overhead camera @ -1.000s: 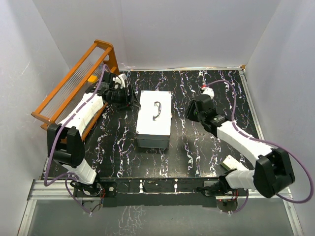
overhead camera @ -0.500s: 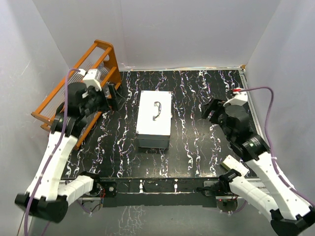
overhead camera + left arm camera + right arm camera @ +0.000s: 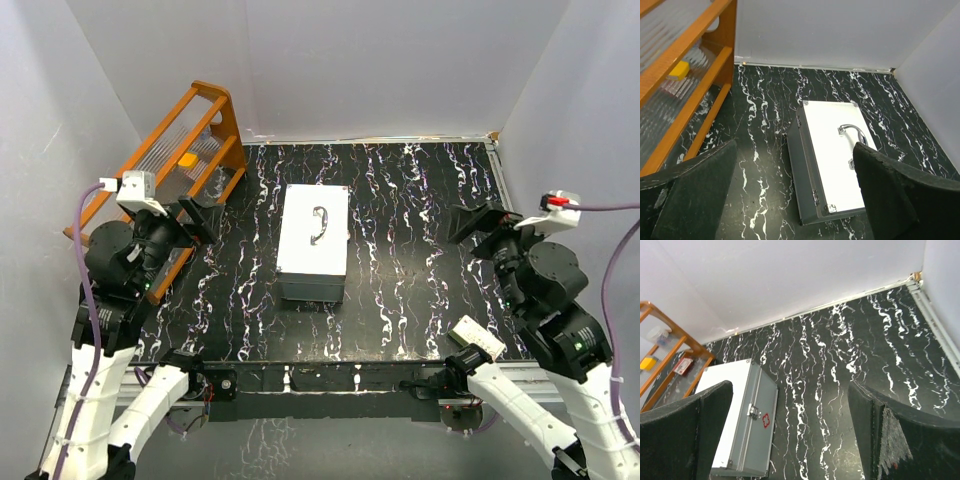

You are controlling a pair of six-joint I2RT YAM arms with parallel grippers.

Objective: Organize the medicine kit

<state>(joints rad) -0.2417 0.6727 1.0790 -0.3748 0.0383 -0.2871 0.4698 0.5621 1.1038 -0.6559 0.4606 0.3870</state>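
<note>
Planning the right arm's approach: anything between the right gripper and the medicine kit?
Nothing. The top view shows only bare marbled table between the right gripper and the medicine kit.

The smooth matt medicine kit [image 3: 313,258] bears a shiny metal handle [image 3: 319,222]; the table [image 3: 420,190] is glossy.

Black marbled table [image 3: 420,200] bears the medicine kit [image 3: 313,240] centrally; orange rack [image 3: 160,170] seemingly at left edge.
</note>
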